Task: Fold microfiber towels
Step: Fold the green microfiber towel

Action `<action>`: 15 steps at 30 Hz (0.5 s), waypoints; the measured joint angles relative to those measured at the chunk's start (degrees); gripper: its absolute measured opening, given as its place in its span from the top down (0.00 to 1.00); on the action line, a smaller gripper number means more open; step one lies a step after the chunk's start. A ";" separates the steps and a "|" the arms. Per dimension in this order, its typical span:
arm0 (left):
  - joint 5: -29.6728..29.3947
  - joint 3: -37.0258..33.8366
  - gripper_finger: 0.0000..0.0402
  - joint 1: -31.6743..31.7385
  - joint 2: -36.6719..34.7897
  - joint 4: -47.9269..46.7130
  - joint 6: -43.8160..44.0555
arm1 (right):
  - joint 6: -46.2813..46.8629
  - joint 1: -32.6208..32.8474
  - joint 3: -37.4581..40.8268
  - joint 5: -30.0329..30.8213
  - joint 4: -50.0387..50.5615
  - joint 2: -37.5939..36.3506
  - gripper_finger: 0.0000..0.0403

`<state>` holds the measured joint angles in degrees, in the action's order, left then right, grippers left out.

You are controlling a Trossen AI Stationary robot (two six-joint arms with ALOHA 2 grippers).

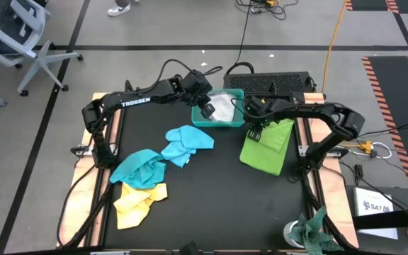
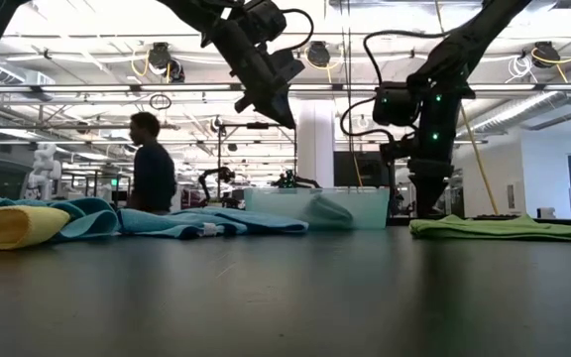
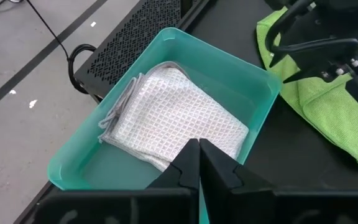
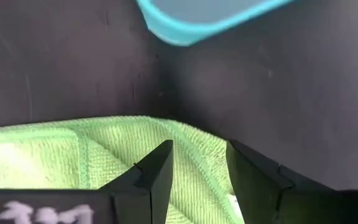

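Observation:
A pale grey towel (image 3: 173, 115) lies folded in the teal tray (image 3: 229, 59) at the table's far middle. My left gripper (image 3: 199, 146) hangs shut above the tray's near rim, touching nothing. A lime green towel (image 1: 268, 145) lies flat to the right of the tray. Over its far corner beside the tray stands my right gripper (image 4: 199, 155), open and pointing steeply down. A light blue towel (image 1: 186, 145), a turquoise one (image 1: 139, 168) and a yellow one (image 1: 139, 202) lie crumpled at the left, the turquoise partly over the yellow. My right gripper's open fingers (image 4: 160, 168) come from above at the green towel's hemmed edge (image 4: 191, 146), near the corner by the tray. One finger is over the cloth, the other over the bare mat just beyond the hem. Whether the fingertips touch the towel, I cannot tell.
A black perforated box (image 1: 275, 79) stands behind the tray. A mottled green-and-white rag (image 1: 316, 230) lies at the near right corner. Bare black mat (image 1: 204, 205) spreads across the near middle. A person (image 2: 152, 164) shows in the room beyond the table.

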<state>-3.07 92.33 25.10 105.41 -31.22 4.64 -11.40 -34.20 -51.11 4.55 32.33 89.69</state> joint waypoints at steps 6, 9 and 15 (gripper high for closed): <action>0.00 0.00 0.93 0.00 0.00 -0.15 0.02 | -0.20 -0.90 0.91 -1.21 -0.34 2.59 0.65; 0.00 0.00 0.94 0.00 0.00 -0.15 0.02 | -0.61 -1.17 1.11 -1.63 -1.03 3.79 0.65; 0.00 -0.02 0.98 0.00 0.00 -0.20 -0.06 | -2.78 -1.85 1.25 -1.62 -4.74 3.98 0.71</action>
<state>-3.07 92.31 25.10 105.41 -31.42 4.59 -14.17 -36.04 -49.87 2.93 27.58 93.67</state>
